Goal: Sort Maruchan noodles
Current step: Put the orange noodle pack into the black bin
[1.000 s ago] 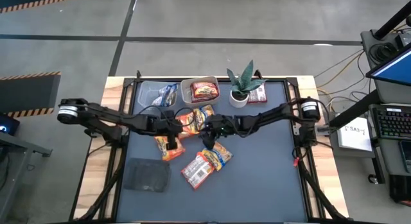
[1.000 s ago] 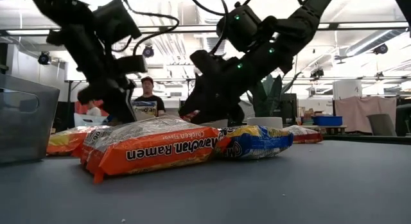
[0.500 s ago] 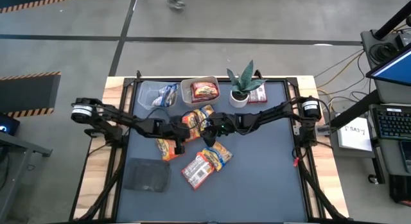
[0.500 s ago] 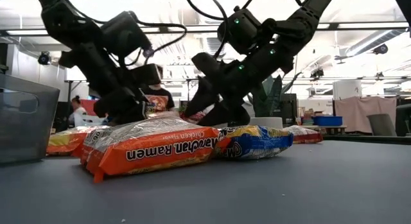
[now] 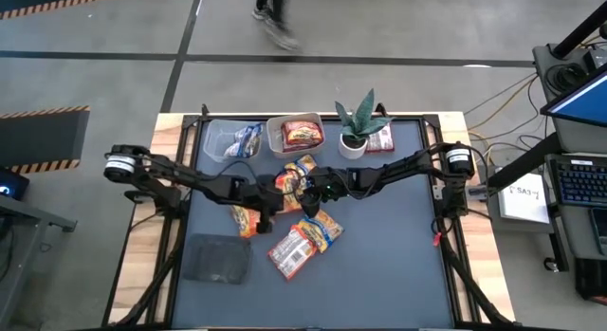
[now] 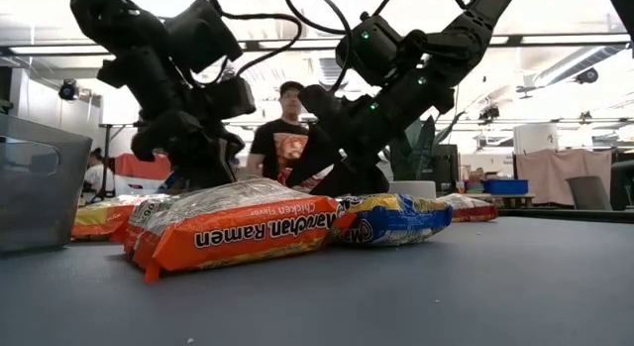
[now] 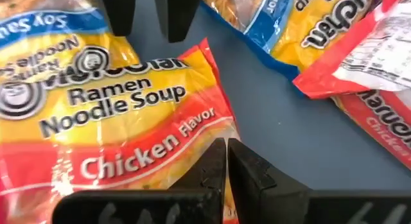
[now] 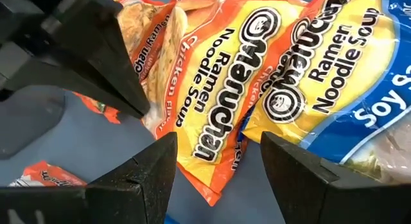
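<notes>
Sorting barely begun; most packets loose.

Your right gripper point(image 8: 215, 163) hangs open over the chicken ramen packet point(image 8: 205, 99); left gripper point(image 7: 226, 163) beside it is shut, empty. Two tubs point(image 5: 296, 134) hold packets.

High view: overhead, straight down on the whole table point(image 5: 398, 274) and floor around it. Low view: at tabletop level, close behind an orange packet point(image 6: 233, 227), looking level into the room. Left wrist view: very near, down on a chicken packet point(image 7: 122, 134). Right wrist view: equally close over overlapping packets point(image 8: 218, 102). All four share the packet cluster mid-table.
</notes>
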Motion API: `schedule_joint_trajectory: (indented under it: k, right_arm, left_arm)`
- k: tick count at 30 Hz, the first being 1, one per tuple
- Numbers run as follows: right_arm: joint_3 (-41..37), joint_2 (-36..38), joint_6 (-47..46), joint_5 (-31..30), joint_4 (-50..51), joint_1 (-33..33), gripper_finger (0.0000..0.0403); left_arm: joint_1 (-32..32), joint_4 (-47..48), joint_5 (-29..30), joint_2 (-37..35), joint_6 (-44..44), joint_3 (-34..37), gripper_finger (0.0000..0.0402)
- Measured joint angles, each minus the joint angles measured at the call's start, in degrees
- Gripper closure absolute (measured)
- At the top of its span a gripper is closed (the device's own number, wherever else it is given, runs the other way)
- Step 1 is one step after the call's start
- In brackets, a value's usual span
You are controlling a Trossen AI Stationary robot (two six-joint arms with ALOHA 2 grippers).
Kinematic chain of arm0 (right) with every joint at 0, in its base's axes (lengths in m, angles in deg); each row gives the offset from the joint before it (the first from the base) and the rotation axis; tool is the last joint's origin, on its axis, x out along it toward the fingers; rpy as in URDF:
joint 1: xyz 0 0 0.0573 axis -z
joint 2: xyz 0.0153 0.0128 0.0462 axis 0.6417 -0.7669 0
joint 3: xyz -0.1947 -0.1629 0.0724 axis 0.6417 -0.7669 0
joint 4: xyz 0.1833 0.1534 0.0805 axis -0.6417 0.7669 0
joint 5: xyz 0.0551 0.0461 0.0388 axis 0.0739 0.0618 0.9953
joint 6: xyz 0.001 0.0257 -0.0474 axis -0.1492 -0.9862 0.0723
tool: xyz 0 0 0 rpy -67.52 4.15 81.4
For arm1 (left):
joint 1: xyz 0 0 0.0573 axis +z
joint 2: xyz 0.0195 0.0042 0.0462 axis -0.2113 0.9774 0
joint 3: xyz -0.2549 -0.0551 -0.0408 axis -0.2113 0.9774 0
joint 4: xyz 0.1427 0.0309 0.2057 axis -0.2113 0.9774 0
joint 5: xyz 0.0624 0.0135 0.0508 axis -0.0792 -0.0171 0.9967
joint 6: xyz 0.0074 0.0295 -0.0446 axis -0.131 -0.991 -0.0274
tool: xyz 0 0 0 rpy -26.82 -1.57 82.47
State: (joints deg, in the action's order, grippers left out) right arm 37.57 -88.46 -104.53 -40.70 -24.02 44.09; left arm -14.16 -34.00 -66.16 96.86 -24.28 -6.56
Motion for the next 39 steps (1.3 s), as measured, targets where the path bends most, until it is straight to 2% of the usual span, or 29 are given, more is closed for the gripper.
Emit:
schedule_joint_trajectory:
  k: [4,7,11,19,39]
  right_arm:
    - [0.00,0.00,-1.88,0.04,-0.18,0.00,0.0190]
    - [0.00,-0.55,-3.29,0.02,-0.66,0.00,0.0190]
    - [-0.09,-2.39,-4.56,0.00,-1.98,0.00,0.0190]
    - [-0.07,-3.34,-5.24,-0.15,-3.85,0.01,0.0190]
    - [-0.07,-3.41,-5.06,-0.79,-10.93,1.08,0.0190]
  left_arm:
    - [0.00,5.17,1.54,-3.57,0.01,0.09,0.0402]
    - [0.00,8.75,5.71,-5.91,0.01,0.40,0.0402]
    - [0.41,7.16,10.31,-6.79,-0.02,2.62,0.0402]
    - [0.61,-0.41,10.88,-3.42,3.57,5.78,0.0402]
    - [0.59,-0.99,10.93,0.66,7.81,6.34,0.0401]
